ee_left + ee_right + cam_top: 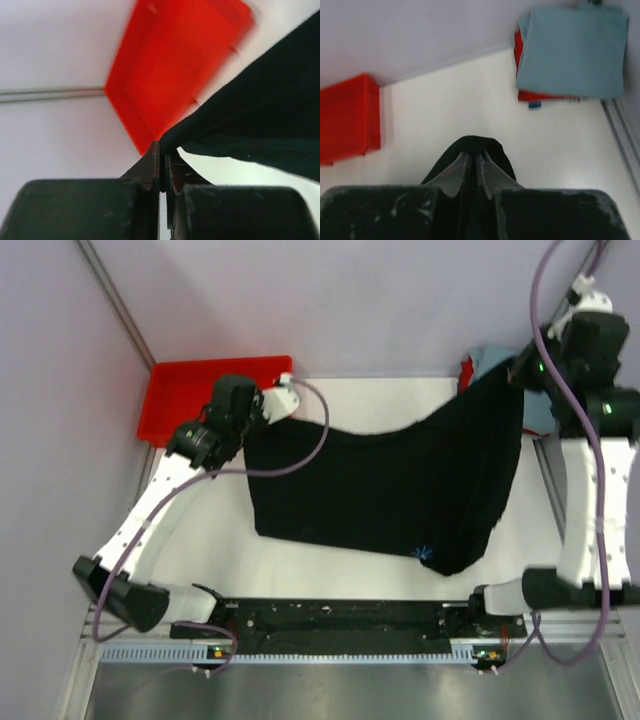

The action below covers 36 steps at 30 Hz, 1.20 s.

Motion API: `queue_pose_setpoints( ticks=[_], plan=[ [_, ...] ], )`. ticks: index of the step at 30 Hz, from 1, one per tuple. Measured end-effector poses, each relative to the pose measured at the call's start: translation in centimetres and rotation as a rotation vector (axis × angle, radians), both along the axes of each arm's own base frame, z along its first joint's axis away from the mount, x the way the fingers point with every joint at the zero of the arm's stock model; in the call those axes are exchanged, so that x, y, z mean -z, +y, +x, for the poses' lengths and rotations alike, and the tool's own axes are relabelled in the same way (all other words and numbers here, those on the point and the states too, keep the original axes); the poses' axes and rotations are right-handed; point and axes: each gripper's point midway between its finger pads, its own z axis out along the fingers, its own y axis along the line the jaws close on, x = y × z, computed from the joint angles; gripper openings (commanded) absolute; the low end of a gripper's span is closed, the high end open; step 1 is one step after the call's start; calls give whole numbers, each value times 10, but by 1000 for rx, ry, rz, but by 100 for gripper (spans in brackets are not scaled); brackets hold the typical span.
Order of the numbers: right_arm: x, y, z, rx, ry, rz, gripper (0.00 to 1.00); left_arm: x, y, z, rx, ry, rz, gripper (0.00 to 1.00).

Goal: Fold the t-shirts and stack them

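Left hand (252,420) and right hand (520,375) each pinching a top corner of the black t-shirt (400,490), mid-swing I'd say.

From the top view the shirt hangs spread between them over the counter (300,560), right corner higher, with the folded stack at the far right and the red tray (200,390) far left. Left wrist view: left hand (163,150) pressed together on the black t-shirt (270,110) edge, the tray beyond it. Right wrist view: right hand (473,156) clamped on bunched black cloth, grey-blue t-shirt (572,50) lying on a red t-shirt (520,50) at the far right. Next up, I reckon, is laying it flat and even before folding, so both corners need to come down level.
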Motion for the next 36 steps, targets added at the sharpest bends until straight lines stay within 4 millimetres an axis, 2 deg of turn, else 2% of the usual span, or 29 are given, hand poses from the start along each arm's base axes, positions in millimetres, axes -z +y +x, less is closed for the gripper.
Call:
queue_pose_setpoints(
  ticks=[2, 4, 5, 6, 7, 8, 9, 12, 13, 16, 19, 21, 23, 25, 27, 31, 32, 34, 36],
  plan=[
    [-16, -8, 64, 24, -26, -26, 0, -25, -12, 41, -32, -84, -27, 0],
    [-37, -17, 105, 44, -80, -37, 0, -65, -18, 77, -64, -194, -73, 0],
    [-54, -24, 119, 59, -131, -41, 0, -89, -19, 90, -79, -258, -104, 0],
    [-72, -31, 126, 80, -187, -44, 0, -109, -19, 98, -90, -312, -130, 0],
    [-91, -41, 125, 110, -251, -52, 0, -139, -17, 106, -102, -391, -167, 0],
    [-106, -48, 118, 133, -295, -64, 0, -165, -16, 109, -106, -465, -202, 0],
    [-125, -55, 106, 158, -355, -84, 0, -182, -11, 109, -113, -511, -220, 0],
    [-175, -62, 49, 200, -508, -152, 0, -227, -6, 100, -103, -633, -273, 0],
    [-196, -60, 21, 206, -580, -178, 0, -236, -6, 96, -95, -656, -286, 0],
    [-227, -55, -51, 221, -722, -209, 0, -241, -13, 88, -45, -659, -304, 0],
    [-217, -47, -108, 212, -771, -204, 0, -215, -21, 79, 16, -588, -297, 0],
    [-189, -42, -136, 206, -755, -176, 0, -179, -26, 68, 65, -488, -275, 0],
    [-154, -40, -148, 205, -711, -135, 0, -142, -30, 53, 108, -387, -250, 0],
    [-100, -38, -152, 206, -606, -80, 0, -96, -32, 33, 159, -270, -217, 0],
    [-37, -35, -149, 206, -453, -13, 0, -39, -31, 5, 214, -129, -177, 0],
    [70, -22, -149, 191, -130, 102, 0, 70, -23, -53, 290, 169, -103, 0],
    [88, -17, -151, 178, -67, 127, 0, 95, -19, -69, 305, 247, -87, 0],
    [124, -4, -158, 143, 72, 186, 0, 132, -13, -97, 324, 371, -69, 0],
    [151, 8, -169, 115, 192, 232, 0, 161, -5, -127, 344, 478, -55, 0]
  ],
)
